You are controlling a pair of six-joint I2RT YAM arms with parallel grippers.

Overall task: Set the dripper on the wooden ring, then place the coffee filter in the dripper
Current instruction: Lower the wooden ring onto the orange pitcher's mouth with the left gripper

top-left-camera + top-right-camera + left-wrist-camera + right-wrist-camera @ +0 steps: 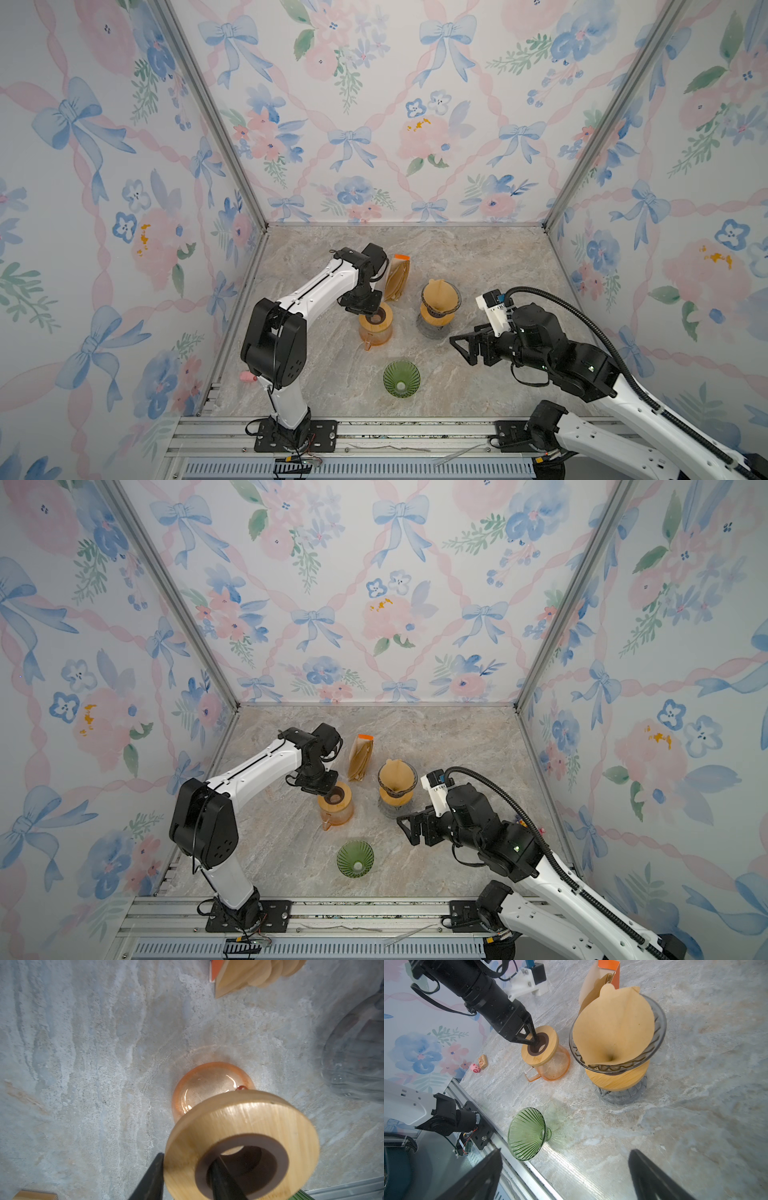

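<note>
Clock dirs as in the top views, 12 = back wall.

Coffee filter (614, 1028): brown paper cone, opened out, sitting inside the grey dripper (659, 1032), tab edge standing above the rim. The grey dripper rests on a wooden collar (616, 1080) atop a clear carafe (623, 1095), upright, approx. mid-surface (478, 257).

L hand (532, 1042): clamped on the wooden lid ring (249, 1118) of the orange server (554, 1064). One finger is down in the ring's dark centre hole, the other outside the ring's edge, w/ the wood pinched between; left wrist view shows the same. The server stands at 9 o'clock of the grey dripper, near but apart, handle toward 7 o'clock.

R hand (461, 351): fingers wide apart, holding nothing, hovering well up at 5 o'clock of the carafe, near but not touching. Its fingertips point toward 9 o'clock.

Green dripper (527, 1133): ribbed glass, upright on the surface, at 6 o'clock of the server and 7 o'clock of the carafe, well apart from both. Its wide mouth faces up.

Filter pack (397, 276): stands upright w/ an orange top, at 11 o'clock of the grey dripper, just behind the L hand's wrist.

Pink pig toy (475, 1068) and small wood block (482, 1061): side by side at the surface's 8 o'clock edge, by the L wall.
</note>
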